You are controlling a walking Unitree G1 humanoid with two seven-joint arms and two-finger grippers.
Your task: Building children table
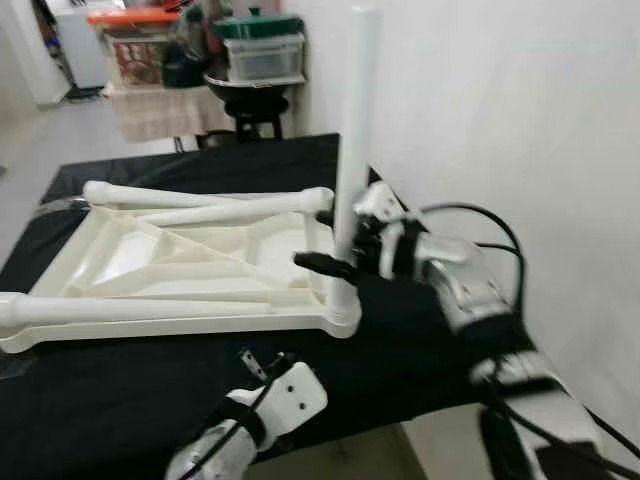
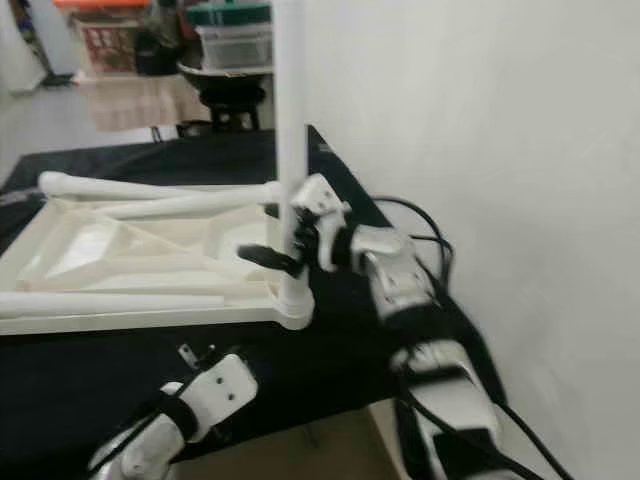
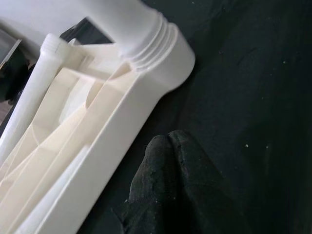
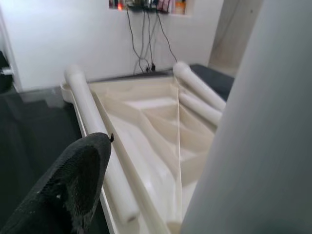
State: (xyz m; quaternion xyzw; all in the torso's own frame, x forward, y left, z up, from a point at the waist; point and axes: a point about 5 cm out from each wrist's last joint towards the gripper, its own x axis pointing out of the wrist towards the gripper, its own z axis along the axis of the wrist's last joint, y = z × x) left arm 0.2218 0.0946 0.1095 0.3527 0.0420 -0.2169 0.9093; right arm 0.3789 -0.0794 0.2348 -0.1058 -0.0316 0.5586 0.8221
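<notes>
Our right gripper (image 1: 335,243) is open around the upright table leg (image 1: 355,130) seated in the upturned tabletop (image 1: 150,262) (left gripper (image 3: 168,141) closed, empty).

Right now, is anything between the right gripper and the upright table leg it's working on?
Nothing visible. The right gripper is already at the upright leg, its fingers around the leg just above the corner socket of the upside-down tabletop. The left gripper hovers above the black cloth, nearer the robot.

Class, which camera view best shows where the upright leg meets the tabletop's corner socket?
The left wrist view: the upright leg enters the corner socket close up, threads visible. The eye views show the joint small; the right wrist view shows the leg as a blurred column.
</notes>
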